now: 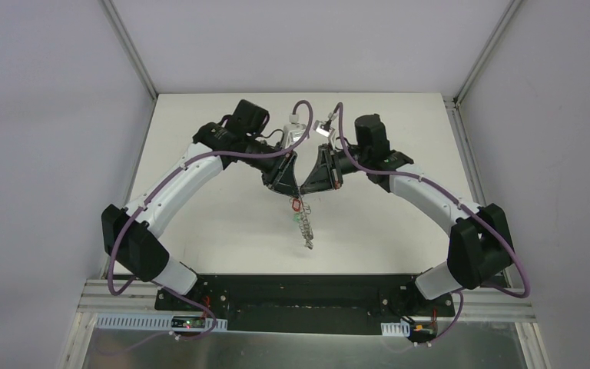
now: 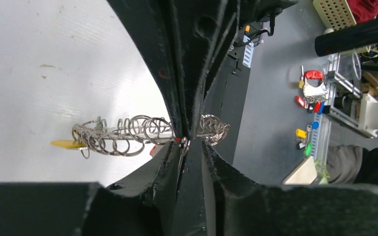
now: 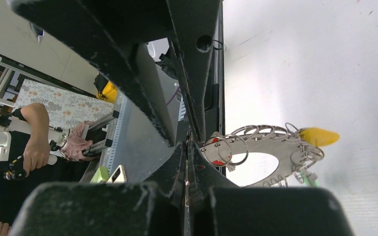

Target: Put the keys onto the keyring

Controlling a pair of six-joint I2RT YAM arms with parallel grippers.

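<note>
At the centre of the top view the 2 arms meet over the desk (image 1: 215, 223). The keyring (image 1: 305, 228) stretches from them toward the lower edge, with a red key (image 1: 296, 205) and a green key (image 1: 299, 219) beside it. Our right fingers (image 3: 174, 164) are closed on the keyring's end; we cannot tell whether the left fingers (image 2: 167, 162) grip it

I get bright, even overhead light on the white table (image 1: 223, 231), shadows soft. Both wrist views show dark, blurred foreground at the bottom, and glare washes the table surface pale.
</note>
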